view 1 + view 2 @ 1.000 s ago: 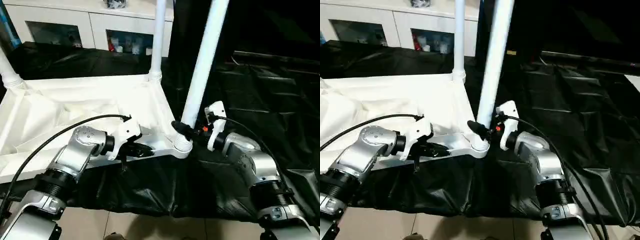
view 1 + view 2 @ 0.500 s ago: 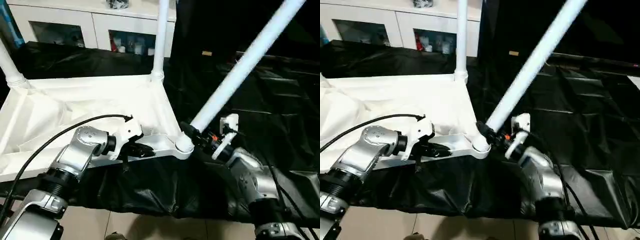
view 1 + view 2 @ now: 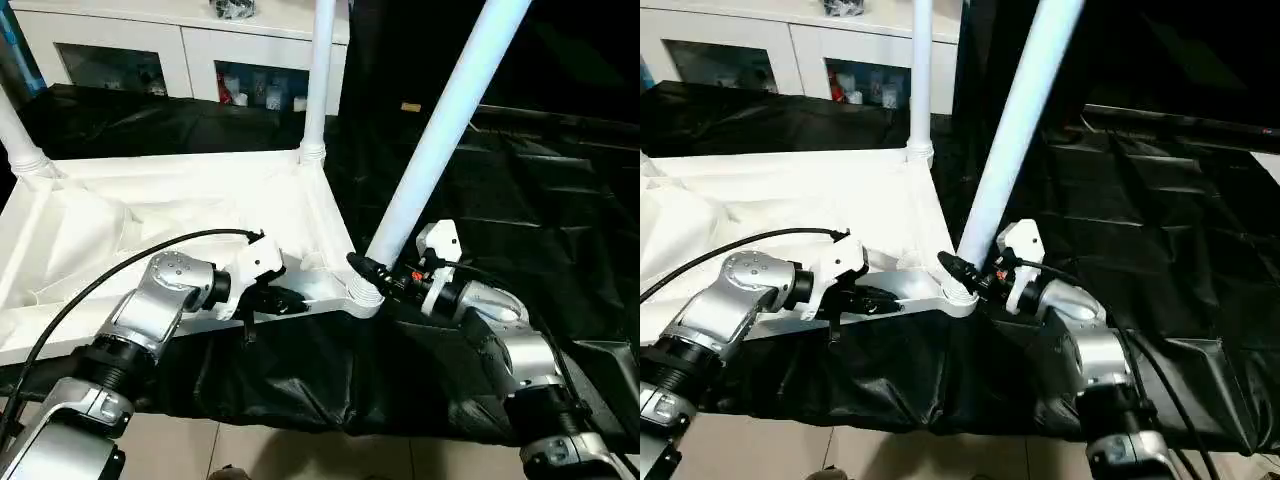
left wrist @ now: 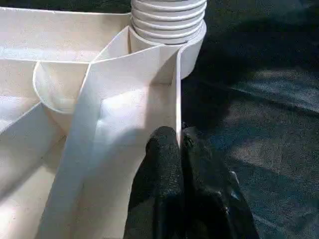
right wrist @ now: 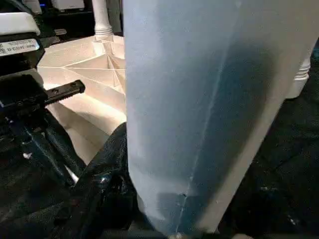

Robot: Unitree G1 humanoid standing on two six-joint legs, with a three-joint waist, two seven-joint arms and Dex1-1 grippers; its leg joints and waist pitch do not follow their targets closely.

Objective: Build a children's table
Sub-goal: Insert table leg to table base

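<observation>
The children's table top (image 3: 150,210) lies upside down on a black sheet, ribbed underside up. Upright legs stand in its far right socket (image 3: 319,80) and far left socket (image 3: 14,130). A third leg (image 3: 440,130) leans to the right, its foot at the near right corner socket (image 3: 363,293). My right gripper (image 3: 372,270) is shut on this leg just above the socket; the right wrist view has the leg (image 5: 199,109) against a black finger (image 5: 107,164). My left gripper (image 3: 290,298) is shut on the top's near rim (image 4: 177,99), pinching the thin wall.
A white cabinet with glass doors (image 3: 180,50) stands behind the table. The black sheet (image 3: 520,200) covers the platform to the right and hangs over its front edge. Light floor tiles (image 3: 250,445) show below. A black cable (image 3: 120,265) loops over my left forearm.
The leg in my right gripper swung far to the right half a second ago and has now come back steeper, foot still at the corner socket. My left gripper has kept its hold.
</observation>
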